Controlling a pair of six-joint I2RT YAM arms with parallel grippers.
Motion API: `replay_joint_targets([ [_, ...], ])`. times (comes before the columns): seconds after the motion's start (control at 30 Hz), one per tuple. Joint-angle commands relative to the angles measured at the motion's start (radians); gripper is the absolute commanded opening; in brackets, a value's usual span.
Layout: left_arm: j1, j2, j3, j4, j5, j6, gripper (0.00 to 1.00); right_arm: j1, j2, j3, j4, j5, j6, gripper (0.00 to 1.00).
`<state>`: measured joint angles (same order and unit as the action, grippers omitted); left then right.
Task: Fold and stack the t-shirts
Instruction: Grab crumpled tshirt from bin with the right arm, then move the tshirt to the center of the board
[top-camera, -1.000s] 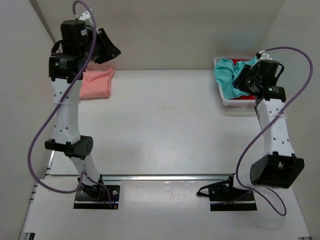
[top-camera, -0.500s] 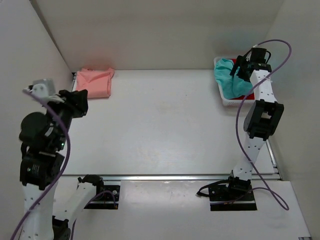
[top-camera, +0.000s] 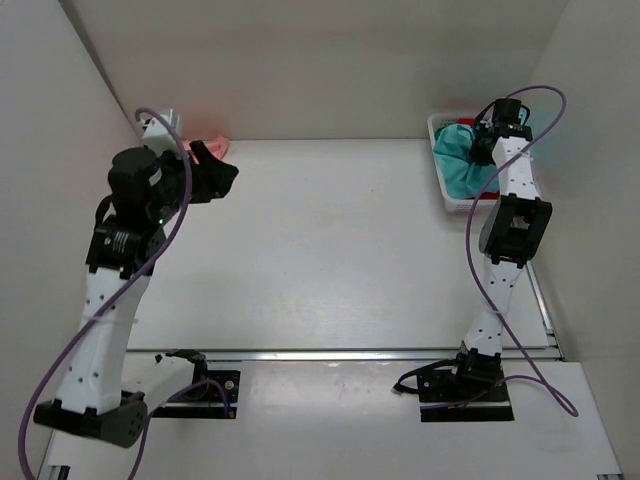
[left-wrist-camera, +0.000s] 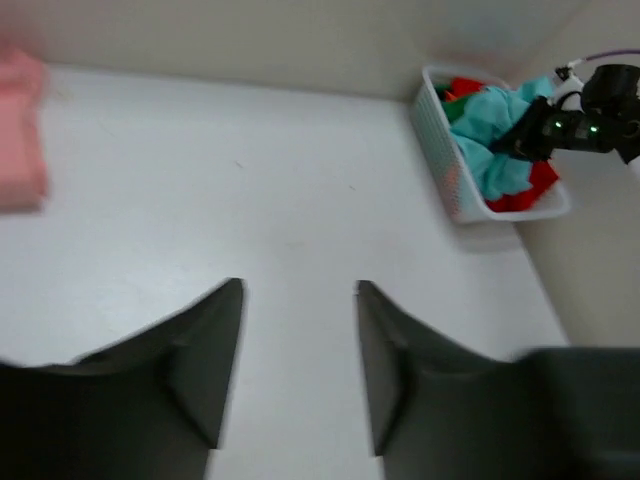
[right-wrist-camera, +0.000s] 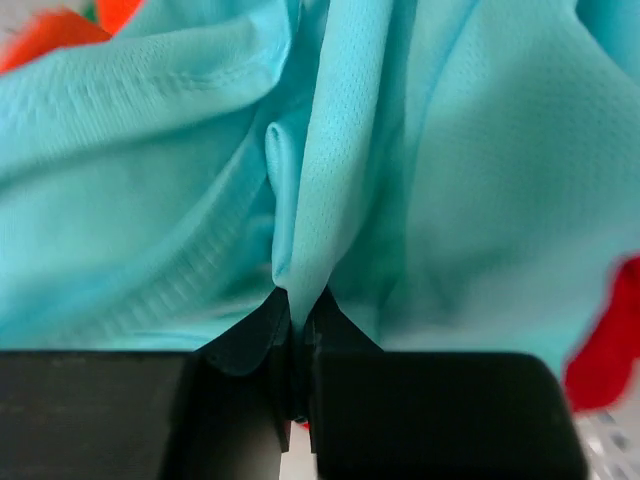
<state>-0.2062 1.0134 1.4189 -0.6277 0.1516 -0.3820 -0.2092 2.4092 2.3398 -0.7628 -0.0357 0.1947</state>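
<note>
Right gripper (right-wrist-camera: 297, 325) is pinched tight on a fold of the teal shirt (right-wrist-camera: 420, 170), which is bunched up in the basket (left-wrist-camera: 441, 170) at far right. Left gripper (left-wrist-camera: 298, 340) is spread wide over the table (left-wrist-camera: 250, 180), with the pink shirt (left-wrist-camera: 20, 130) off in the far-left corner, not touching it.

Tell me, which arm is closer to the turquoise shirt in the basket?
Right. The right gripper is pinching a fold of the turquoise shirt in the white basket; the left gripper, open, is far off on the opposite side, near the pink shirt.
</note>
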Motion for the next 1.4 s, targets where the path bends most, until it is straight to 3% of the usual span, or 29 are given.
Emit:
replay_joint_targets([
  [0.0,-0.032,0.083,0.089,-0.092,0.132,-0.005,0.51,0.007,-0.186,0.105,0.026,0.057,0.009,0.00],
  [0.07,-0.019,0.105,0.066,-0.064,0.198,-0.021,0.18,0.016,-0.301,0.136,0.055,0.051,0.018,0.00],
  [0.17,-0.004,0.114,0.019,-0.024,0.281,-0.044,0.05,0.040,-0.479,0.069,0.112,-0.073,0.035,0.00],
  [0.23,-0.034,0.106,0.020,-0.014,0.244,-0.005,0.00,0.071,-0.596,-0.019,0.143,-0.180,0.029,0.00],
  [0.33,-0.049,0.105,0.040,-0.007,0.164,0.002,0.14,0.202,-0.790,-0.195,0.140,-0.156,-0.044,0.01],
  [0.4,0.000,0.109,0.055,-0.027,0.183,-0.014,0.11,0.368,-0.953,-0.296,0.172,-0.043,-0.159,0.00],
  [0.47,-0.011,0.113,0.080,-0.053,0.143,0.009,0.08,0.566,-1.062,-0.381,0.253,0.075,-0.172,0.00],
  [0.57,-0.026,0.084,0.066,-0.061,0.118,0.002,0.09,0.495,-1.142,-0.407,0.286,-0.143,0.002,0.00],
  [0.73,-0.016,0.015,0.078,-0.107,0.046,0.009,0.07,0.450,-1.185,-0.560,0.367,-0.278,0.141,0.00],
  [0.83,-0.025,-0.022,0.095,-0.157,-0.042,0.041,0.09,0.441,-1.115,-0.599,0.384,-0.388,0.216,0.00],
  [0.97,0.001,-0.053,0.095,-0.185,-0.037,0.052,0.13,0.548,-0.977,-0.585,0.368,-0.453,0.271,0.00],
  [1.0,0.011,-0.058,0.095,-0.191,-0.027,0.051,0.19,0.553,-0.919,-0.553,0.355,-0.483,0.311,0.06],
  [1.03,0.008,-0.052,0.086,-0.201,-0.023,0.052,0.29,0.551,-0.844,-0.512,0.347,-0.550,0.343,0.38],
  [1.07,0.007,-0.049,0.080,-0.214,-0.018,0.048,0.32,0.550,-0.811,-0.455,0.289,-0.562,0.347,0.60],
  [1.13,0.008,-0.012,0.063,-0.245,0.029,0.043,0.39,0.571,-0.722,-0.388,0.183,-0.500,0.295,0.73],
  [1.23,-0.013,0.043,0.002,-0.261,0.132,0.012,0.43,0.533,-0.708,-0.373,0.135,-0.411,0.264,0.80],
  [1.37,-0.162,0.096,-0.159,-0.271,0.135,-0.012,0.43,0.444,-0.757,-0.457,0.106,-0.343,0.224,0.75],
])
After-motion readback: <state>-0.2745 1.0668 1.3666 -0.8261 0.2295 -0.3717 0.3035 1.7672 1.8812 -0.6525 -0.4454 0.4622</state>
